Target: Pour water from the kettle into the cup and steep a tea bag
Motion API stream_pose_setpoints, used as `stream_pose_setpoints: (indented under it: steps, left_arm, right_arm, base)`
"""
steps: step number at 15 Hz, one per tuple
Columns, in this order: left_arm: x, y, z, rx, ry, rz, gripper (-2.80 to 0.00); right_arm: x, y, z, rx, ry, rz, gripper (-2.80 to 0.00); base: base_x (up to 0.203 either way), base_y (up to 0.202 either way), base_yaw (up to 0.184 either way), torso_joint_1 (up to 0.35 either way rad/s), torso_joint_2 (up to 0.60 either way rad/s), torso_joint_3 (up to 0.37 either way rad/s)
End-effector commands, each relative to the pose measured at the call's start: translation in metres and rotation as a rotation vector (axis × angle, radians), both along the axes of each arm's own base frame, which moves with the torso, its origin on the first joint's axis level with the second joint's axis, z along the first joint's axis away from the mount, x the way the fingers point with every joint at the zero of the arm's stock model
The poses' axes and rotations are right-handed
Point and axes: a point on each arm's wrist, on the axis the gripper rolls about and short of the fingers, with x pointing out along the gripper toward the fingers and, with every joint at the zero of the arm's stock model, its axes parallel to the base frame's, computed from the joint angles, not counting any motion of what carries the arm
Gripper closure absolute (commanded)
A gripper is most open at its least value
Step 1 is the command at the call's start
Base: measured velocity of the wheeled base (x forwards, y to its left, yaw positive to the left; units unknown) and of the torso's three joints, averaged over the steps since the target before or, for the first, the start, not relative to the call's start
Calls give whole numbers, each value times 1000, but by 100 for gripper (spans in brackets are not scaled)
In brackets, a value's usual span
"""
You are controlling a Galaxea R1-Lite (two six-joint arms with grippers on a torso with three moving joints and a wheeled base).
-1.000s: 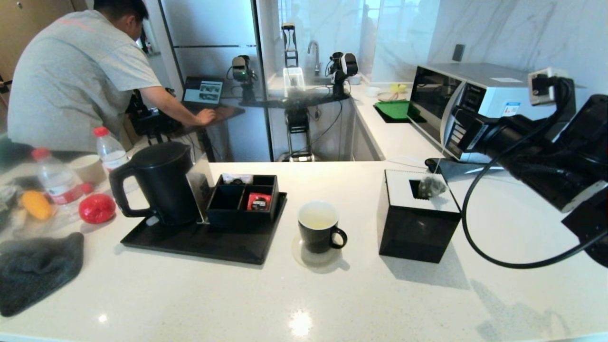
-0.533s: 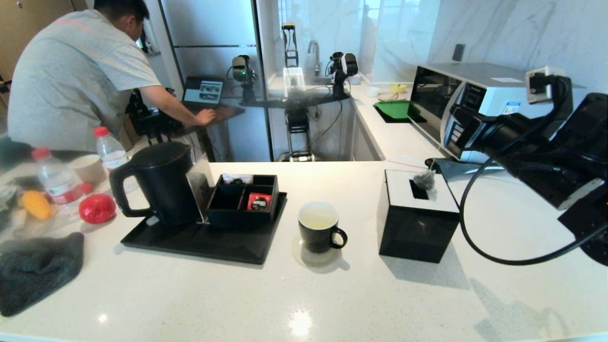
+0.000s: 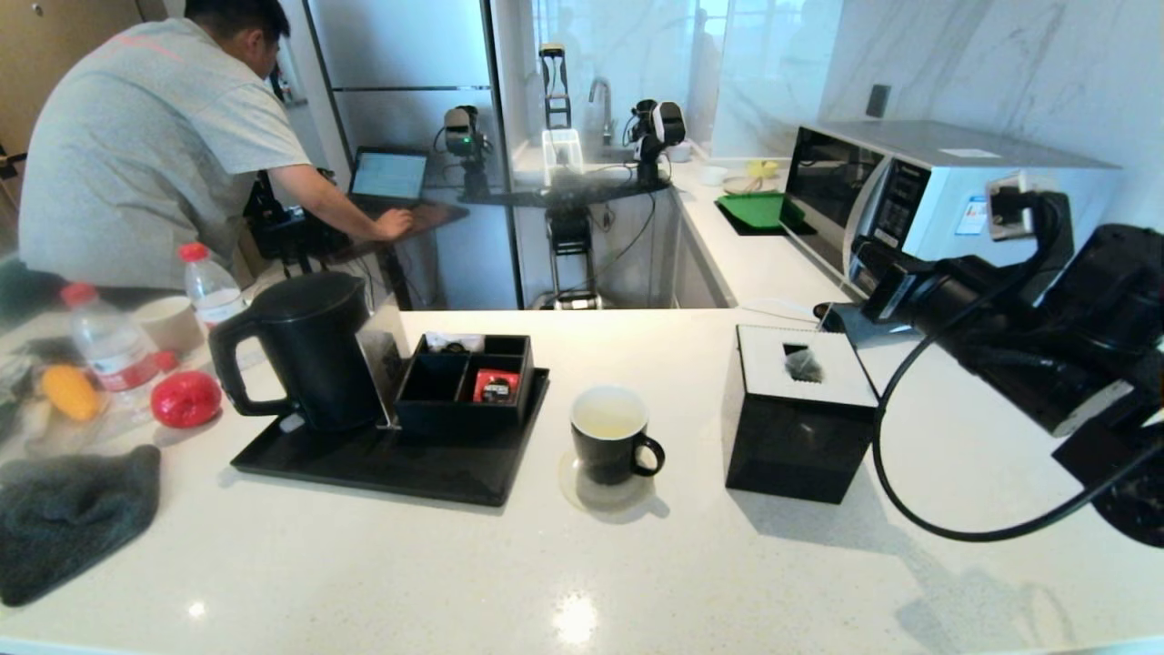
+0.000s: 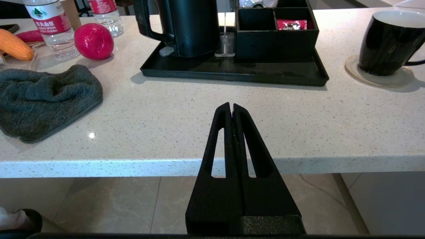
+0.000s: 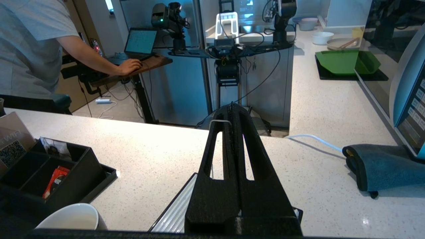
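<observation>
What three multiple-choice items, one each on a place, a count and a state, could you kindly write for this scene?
1. Where does the cup stand?
A. Inside the microwave
B. On a coaster between the tray and the black box
C. On the grey towel

2. How many red-capped bottles are there?
A. One
B. Two
C. Four

3. How is the right end effector?
A. Open over the cup
B. Gripping a bottle
C. Shut, above the box, the tea bag hanging at its top slot

Answers: 1 B, the head view shows the coaster under it; 2 B, both stand left of the kettle; 3 C, its fingers meet in the right wrist view. The left end effector is parked, shut, at the counter edge.
</observation>
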Motion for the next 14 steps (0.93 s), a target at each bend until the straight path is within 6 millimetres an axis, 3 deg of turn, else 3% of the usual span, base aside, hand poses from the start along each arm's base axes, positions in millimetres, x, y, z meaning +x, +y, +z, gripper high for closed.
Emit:
stream_pose_setpoints:
  steps: [1, 9, 10, 14]
  left_arm:
    - [0, 0, 0, 0, 0, 0, 0]
    - [0, 0, 0, 0, 0, 0, 0]
    - [0, 0, 0, 0, 0, 0, 0]
    - [0, 0, 0, 0, 0, -1, 0]
  right_arm:
    - [4, 2, -8, -4, 19, 5, 0]
    - [3, 4, -9, -5, 24, 11, 0]
    - [3, 4, -9, -5, 26, 12, -280]
    - [0, 3, -12, -12, 37, 8, -280]
  base:
    - [0, 0, 0, 0, 0, 0]
    - [0, 0, 0, 0, 0, 0]
    - [0, 0, 0, 0, 0, 0]
    - [0, 0, 0, 0, 0, 0]
